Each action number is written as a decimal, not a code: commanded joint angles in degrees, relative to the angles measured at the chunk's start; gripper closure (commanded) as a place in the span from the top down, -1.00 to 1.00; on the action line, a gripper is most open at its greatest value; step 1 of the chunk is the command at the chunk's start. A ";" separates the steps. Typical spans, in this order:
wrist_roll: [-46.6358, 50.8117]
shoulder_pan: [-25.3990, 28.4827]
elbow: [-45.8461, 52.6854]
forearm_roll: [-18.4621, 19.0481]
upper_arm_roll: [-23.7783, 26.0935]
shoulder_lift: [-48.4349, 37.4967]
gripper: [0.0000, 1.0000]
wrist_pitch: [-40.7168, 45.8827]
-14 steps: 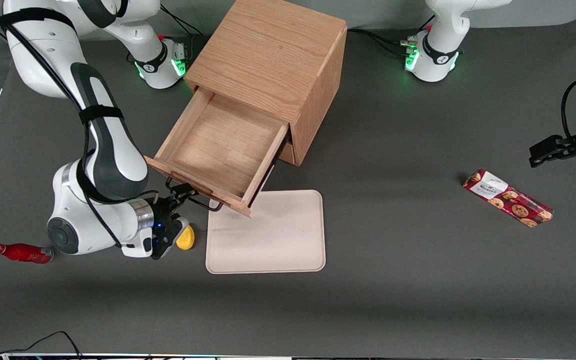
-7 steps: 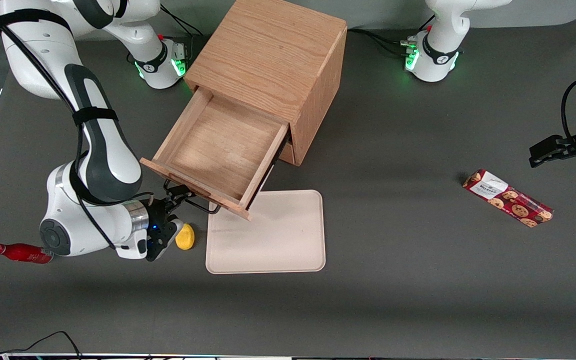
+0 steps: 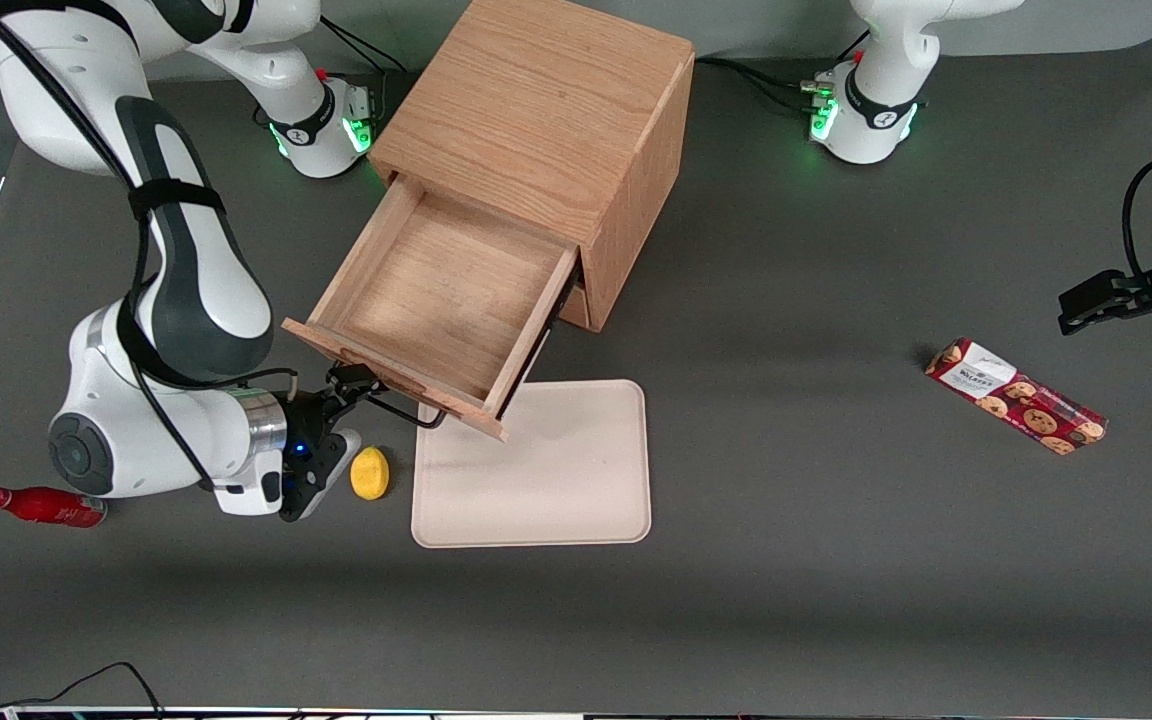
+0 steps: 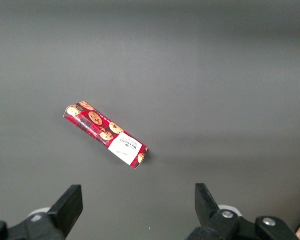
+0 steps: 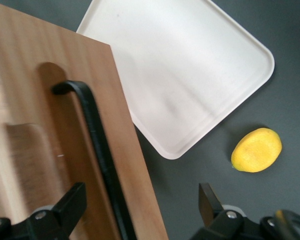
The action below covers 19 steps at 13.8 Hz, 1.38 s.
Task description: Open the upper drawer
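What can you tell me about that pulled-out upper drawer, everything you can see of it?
The upper drawer is a shallow light oak tray with low walls, pulled well out of the boxy cabinet and empty inside. A thin black bar handle is fixed to its front panel. Its front corner overhangs the cream tray on the table, nearer the camera. The gripper is open, just in front of the handle, its fingers on either side of the bar without closing on it. A lemon lies on the table close by.
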<state>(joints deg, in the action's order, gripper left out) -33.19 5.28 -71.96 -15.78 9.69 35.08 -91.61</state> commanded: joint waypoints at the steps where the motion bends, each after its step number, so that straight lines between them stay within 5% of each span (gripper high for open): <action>1: -0.56 1.83 -0.46 3.63 -0.11 -3.86 1.00 0.99; 4: -0.56 4.30 -1.52 16.97 0.06 -10.01 1.00 -0.76; 9: 0.05 4.38 -4.48 17.01 -4.31 -17.65 1.00 -0.94; 19: 25.81 3.86 -21.19 17.01 -11.27 -34.19 1.00 -2.96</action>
<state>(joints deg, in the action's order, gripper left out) -10.94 8.83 -86.82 0.38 -0.71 6.00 -92.49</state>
